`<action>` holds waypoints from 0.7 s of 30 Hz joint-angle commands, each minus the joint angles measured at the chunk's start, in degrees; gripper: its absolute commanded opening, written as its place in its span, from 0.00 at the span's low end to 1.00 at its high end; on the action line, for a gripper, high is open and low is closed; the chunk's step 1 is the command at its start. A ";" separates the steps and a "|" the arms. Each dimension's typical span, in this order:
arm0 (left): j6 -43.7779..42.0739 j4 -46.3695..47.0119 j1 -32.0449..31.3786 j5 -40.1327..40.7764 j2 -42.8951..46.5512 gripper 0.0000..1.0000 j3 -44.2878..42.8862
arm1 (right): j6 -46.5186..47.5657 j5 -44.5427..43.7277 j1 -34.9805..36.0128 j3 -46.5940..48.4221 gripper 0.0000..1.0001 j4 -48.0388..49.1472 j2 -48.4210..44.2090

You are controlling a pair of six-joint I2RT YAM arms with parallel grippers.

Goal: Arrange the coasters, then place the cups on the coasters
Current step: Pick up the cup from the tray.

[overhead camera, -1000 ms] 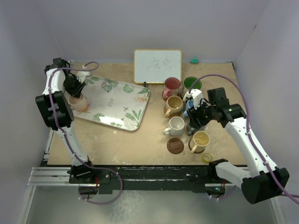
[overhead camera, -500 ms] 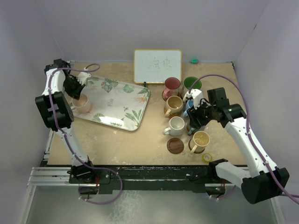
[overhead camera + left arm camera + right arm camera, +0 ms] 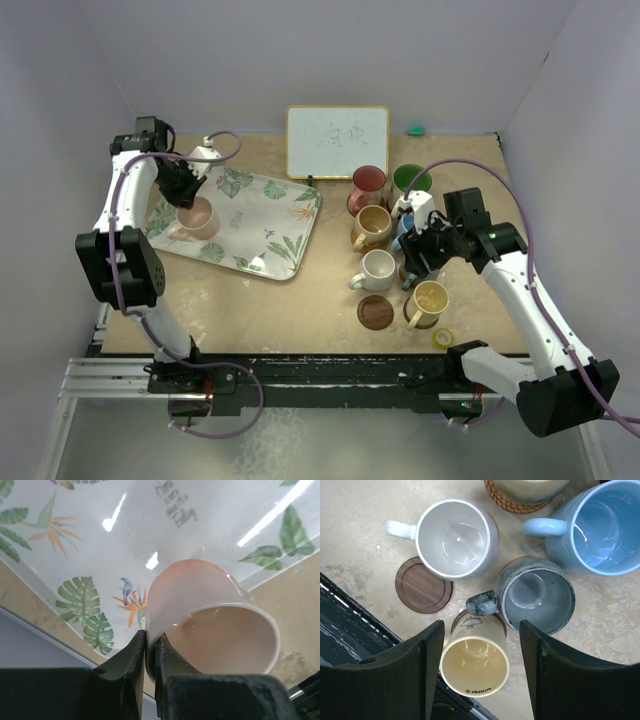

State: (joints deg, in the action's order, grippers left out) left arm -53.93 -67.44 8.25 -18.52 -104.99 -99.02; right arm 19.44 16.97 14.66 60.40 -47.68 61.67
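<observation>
**A pink mug (image 3: 198, 216) pinched over the tray (image 3: 270, 222)**

From above, the left arm (image 3: 115, 200) is seen arched over the tray's left end, with the pink mug tilted beneath it. The wrist view shows the left gripper (image 3: 150, 645) clamped on the mug's glossy wall, one finger inside and one outside. Right of the tray, the right gripper (image 3: 481, 626) is held spread and empty above the grey mug (image 3: 537, 597) and yellow mug (image 3: 475, 666). A ringed wooden coaster (image 3: 421, 586) lies beside them.

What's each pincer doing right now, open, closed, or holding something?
Left pincer: closed on the wall of the pink ceramic mug.
Right pincer: open, holding nothing.
</observation>
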 commanded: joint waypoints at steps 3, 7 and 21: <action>8.84 -1.06 -5.05 -2.90 11.12 0.03 0.82 | -1.35 -2.10 -0.07 2.47 0.71 1.16 0.21; 13.76 -0.22 -9.76 -2.27 15.28 0.03 1.28 | -2.61 -4.48 -0.07 3.55 0.78 2.05 0.97; 32.83 8.16 -33.64 1.03 20.87 0.03 4.38 | -8.19 -12.45 -5.64 1.32 1.00 11.16 -2.79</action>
State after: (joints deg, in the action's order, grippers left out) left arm -29.87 -65.73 -19.90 -17.61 -86.35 -94.52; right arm 14.11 7.20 12.58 62.02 -41.50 62.48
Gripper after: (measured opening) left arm 0.065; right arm 0.998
